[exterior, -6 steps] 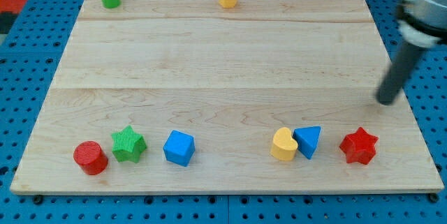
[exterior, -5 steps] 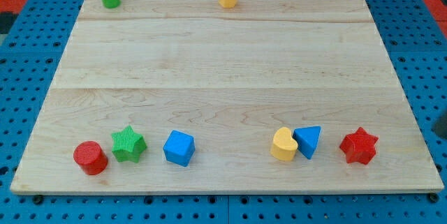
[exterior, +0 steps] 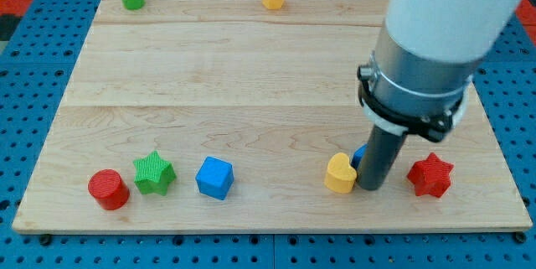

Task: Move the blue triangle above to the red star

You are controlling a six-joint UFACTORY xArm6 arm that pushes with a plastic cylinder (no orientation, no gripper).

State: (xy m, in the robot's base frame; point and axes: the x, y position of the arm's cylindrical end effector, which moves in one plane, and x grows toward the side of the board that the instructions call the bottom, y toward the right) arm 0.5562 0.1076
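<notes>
My tip (exterior: 369, 187) sits on the blue triangle (exterior: 359, 155), mostly hidden, between yellow heart (exterior: 339, 174) and red star (exterior: 430, 175). No fingers here, state can't tell. Next: push triangle up-right.

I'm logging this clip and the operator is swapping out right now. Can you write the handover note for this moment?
My tip is down on the board between the yellow heart and the red star, right where the blue triangle sits; the rod hides most of that block, only a sliver shows at its left.
Red star is at the view's bottom right, apart from the rod.
Done: tip has reached the triangle. Whether it is touching cannot be told.
Left: push the blue triangle to the spot above the red star, towards the view's top.
</notes>
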